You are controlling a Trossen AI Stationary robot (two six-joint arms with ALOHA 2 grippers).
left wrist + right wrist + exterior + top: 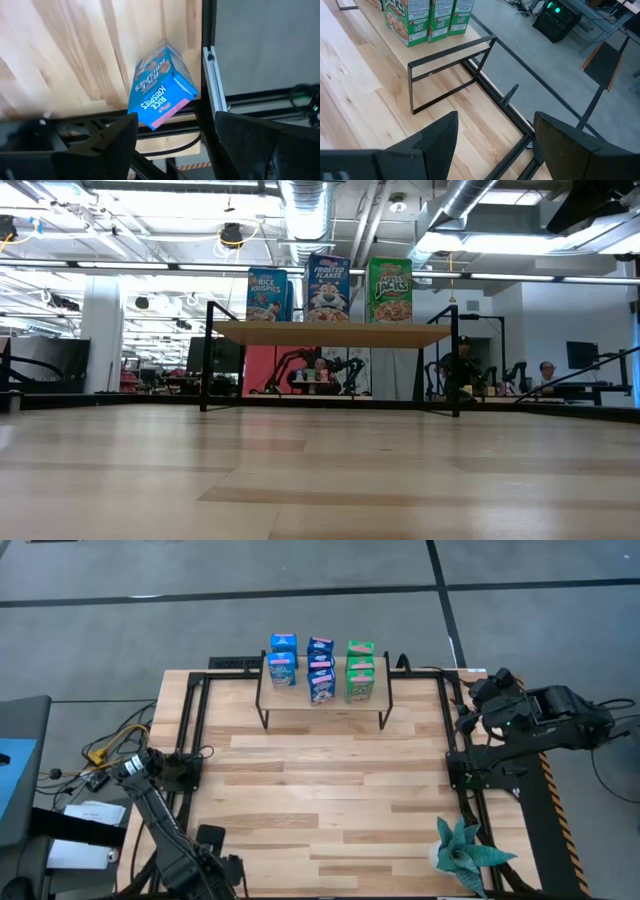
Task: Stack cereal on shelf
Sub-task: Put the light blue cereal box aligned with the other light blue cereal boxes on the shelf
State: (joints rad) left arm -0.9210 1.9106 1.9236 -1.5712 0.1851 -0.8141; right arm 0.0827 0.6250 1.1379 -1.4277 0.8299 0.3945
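Observation:
Several small cereal boxes stand in three rows on the shelf [290, 702] at the table's far middle: blue ones [282, 658] on the left, blue ones [321, 667] in the middle, green ones [360, 670] on the right. The low view shows the shelf [330, 332] with the front boxes [327, 288] upright. One blue Rice Krispies box [160, 85] stands upright on the wood by the black frame rail, hidden in the high view. My left gripper [176, 116] is open at the near left corner [222, 865], its fingers above that box, apart from it. My right gripper [496, 115] is open and empty at the far right [478, 708].
A teal spiky plant [465, 852] stands at the near right corner. A black metal frame [190, 730] runs around the tabletop. The right wrist view shows the shelf's right legs [450, 75] and green boxes [407, 20]. Cables [105, 750] lie off the table's left side.

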